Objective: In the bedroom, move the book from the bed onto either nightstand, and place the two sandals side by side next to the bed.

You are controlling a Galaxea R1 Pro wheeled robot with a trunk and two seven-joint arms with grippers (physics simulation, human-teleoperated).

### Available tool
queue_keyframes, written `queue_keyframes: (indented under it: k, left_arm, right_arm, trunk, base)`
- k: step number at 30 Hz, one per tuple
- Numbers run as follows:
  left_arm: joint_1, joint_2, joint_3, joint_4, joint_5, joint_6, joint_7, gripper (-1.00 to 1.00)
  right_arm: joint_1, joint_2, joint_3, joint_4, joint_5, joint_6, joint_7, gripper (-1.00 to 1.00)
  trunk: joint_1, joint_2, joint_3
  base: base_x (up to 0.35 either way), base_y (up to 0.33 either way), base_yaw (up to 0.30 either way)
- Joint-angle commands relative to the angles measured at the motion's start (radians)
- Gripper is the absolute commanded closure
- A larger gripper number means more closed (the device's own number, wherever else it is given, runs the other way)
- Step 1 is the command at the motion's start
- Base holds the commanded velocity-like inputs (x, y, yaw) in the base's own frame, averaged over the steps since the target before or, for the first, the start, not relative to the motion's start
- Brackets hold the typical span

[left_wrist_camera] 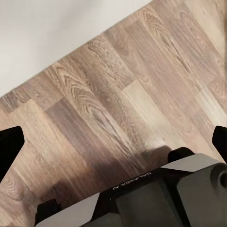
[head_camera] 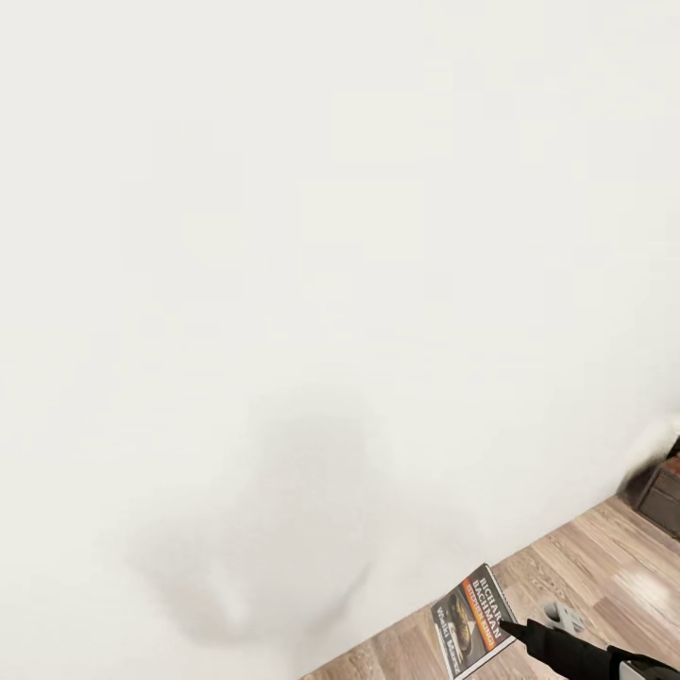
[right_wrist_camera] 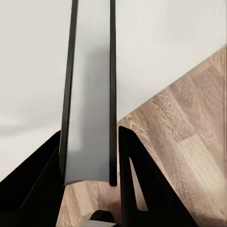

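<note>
While most of the head view is a plain off-white wall, the right claw [head_camera: 510,627] grips the book [head_camera: 470,619] at the lower right, lifted above the wood-plank floor [head_camera: 604,567]. Seen edge-on from the right wrist, the book [right_wrist_camera: 90,94] sits clamped between both black fingers [right_wrist_camera: 137,179]. The left claw [left_wrist_camera: 116,142] hangs spread wide over bare floor.

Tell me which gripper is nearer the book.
Right. The right gripper is shut on the book, its edge between the jaws. The left gripper hangs open over bare floor.
</note>
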Motion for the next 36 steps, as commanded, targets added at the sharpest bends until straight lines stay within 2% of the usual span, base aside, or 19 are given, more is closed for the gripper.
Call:
queue_keyframes:
  k: [1,14,25,36]
  left_arm:
    - [-0.001,0.000,-0.008,0.001,0.008,-0.004,-0.004,-1.00]
    - [-0.001,0.000,-0.008,0.001,0.008,-0.004,-0.003,-1.00]
    - [-0.001,0.000,-0.008,0.001,0.008,-0.004,-0.003,-1.00]
    - [-0.001,0.000,-0.008,0.001,0.008,-0.004,-0.004,-1.00]
  right_arm:
    - [-0.002,0.000,0.003,0.002,-0.012,0.006,0.004,1.00]
    - [-0.002,0.000,0.003,0.002,-0.011,0.006,0.005,1.00]
    - [-0.002,0.000,0.003,0.002,-0.011,0.006,0.004,1.00]
    - [-0.002,0.000,0.002,0.002,-0.011,0.006,0.004,1.00]
  trunk:
    - [0.001,-0.002,-0.002]
    - [0.001,-0.002,-0.002]
    - [0.001,-0.002,-0.002]
    - [0.001,-0.002,-0.002]
  base:
    - [0.035,0.000,-0.256]
    - [0.015,0.000,-0.255]
    - [0.269,0.000,-0.253]
    - [0.037,0.000,-0.252]
